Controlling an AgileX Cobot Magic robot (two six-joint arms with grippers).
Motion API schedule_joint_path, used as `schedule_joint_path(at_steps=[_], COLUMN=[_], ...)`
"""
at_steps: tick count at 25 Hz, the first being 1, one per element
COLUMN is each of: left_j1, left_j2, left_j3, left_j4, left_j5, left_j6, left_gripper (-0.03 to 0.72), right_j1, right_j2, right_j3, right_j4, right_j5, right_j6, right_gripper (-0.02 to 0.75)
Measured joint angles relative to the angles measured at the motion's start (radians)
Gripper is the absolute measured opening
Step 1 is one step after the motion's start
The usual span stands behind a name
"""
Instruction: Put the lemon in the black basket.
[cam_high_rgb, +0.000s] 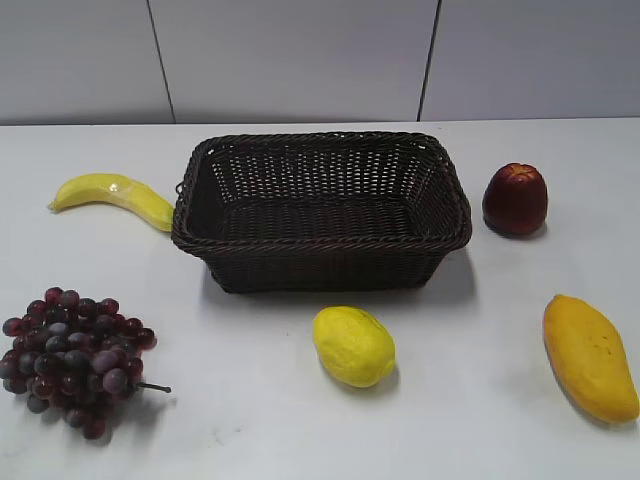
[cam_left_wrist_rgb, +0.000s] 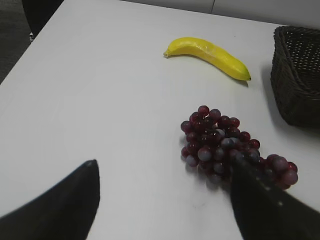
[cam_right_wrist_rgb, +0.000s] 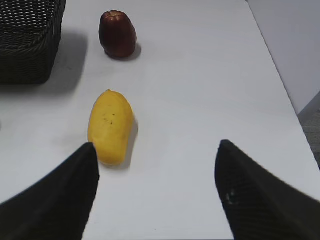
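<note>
The lemon (cam_high_rgb: 353, 346) is bright yellow and dimpled. It lies on the white table just in front of the black basket (cam_high_rgb: 320, 240), a large dark woven rectangle that is empty. The basket's corner shows in the left wrist view (cam_left_wrist_rgb: 297, 75) and in the right wrist view (cam_right_wrist_rgb: 27, 47). The lemon shows in neither wrist view. My left gripper (cam_left_wrist_rgb: 164, 167) is open and empty over bare table beside the grapes. My right gripper (cam_right_wrist_rgb: 156, 150) is open and empty, just right of the mango. Neither arm shows in the exterior view.
A banana (cam_high_rgb: 115, 195) lies left of the basket and shows in the left wrist view (cam_left_wrist_rgb: 210, 56). Dark red grapes (cam_high_rgb: 72, 360) (cam_left_wrist_rgb: 225, 145) lie front left. A dark red apple (cam_high_rgb: 515, 198) (cam_right_wrist_rgb: 117, 34) stands right of the basket. A mango (cam_high_rgb: 588, 355) (cam_right_wrist_rgb: 110, 125) lies front right.
</note>
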Motion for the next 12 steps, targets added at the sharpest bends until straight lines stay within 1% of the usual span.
schedule_joint_path(at_steps=[12], left_j1=[0.000], left_j2=[0.000], left_j3=[0.000], left_j4=[-0.002], left_j5=[0.000], left_j6=[0.000], left_gripper=[0.606], right_j1=[0.000], right_j2=[0.000], right_j3=[0.000], right_j4=[0.000], right_j5=[0.000], right_j6=[0.000], right_gripper=[0.590])
